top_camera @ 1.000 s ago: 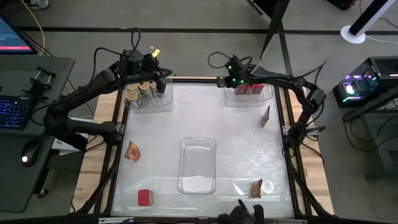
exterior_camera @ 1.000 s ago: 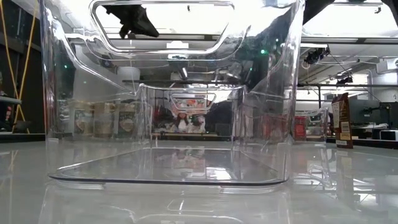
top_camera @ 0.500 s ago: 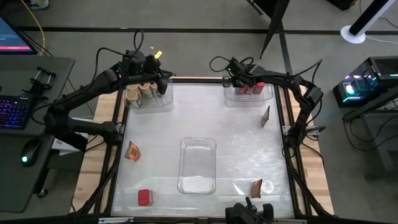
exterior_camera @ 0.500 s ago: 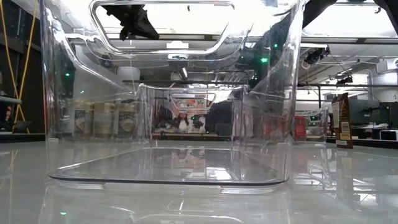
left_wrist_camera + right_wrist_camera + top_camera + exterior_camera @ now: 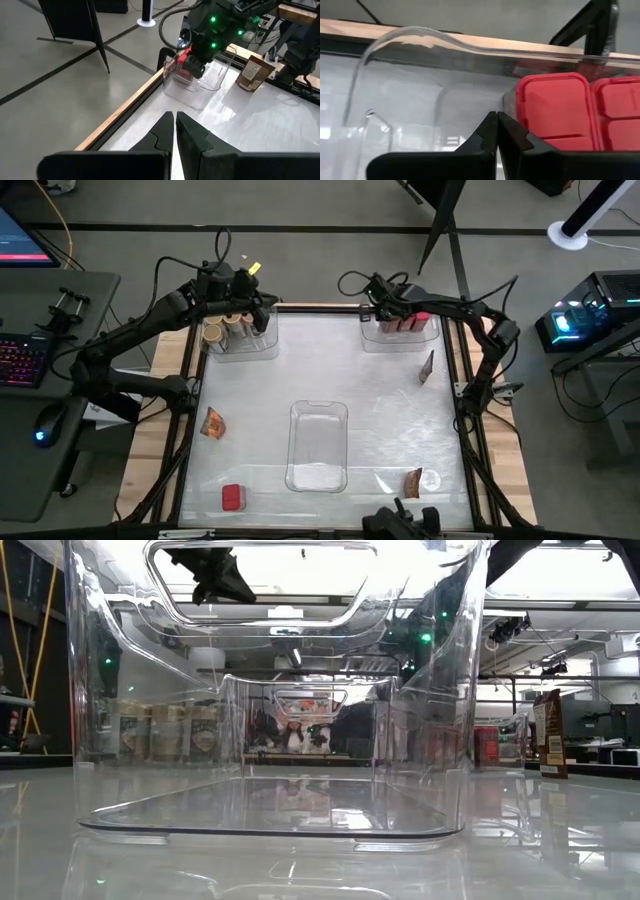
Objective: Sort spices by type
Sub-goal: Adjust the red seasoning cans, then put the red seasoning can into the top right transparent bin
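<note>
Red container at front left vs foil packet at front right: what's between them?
In the high view, the front end of the empty clear tray lies between the red container and the foil packet; otherwise bare table.

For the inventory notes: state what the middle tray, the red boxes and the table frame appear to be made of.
Middle tray: clear glossy plastic, probably; the tabletop shows through its walls.
Red boxes: opaque red plastic by the look, with smooth moulded lids and rounded corners.
Table frame: light wood, judging by the pale tan planks edging the table; black bars, likely metal, run along it.
</note>
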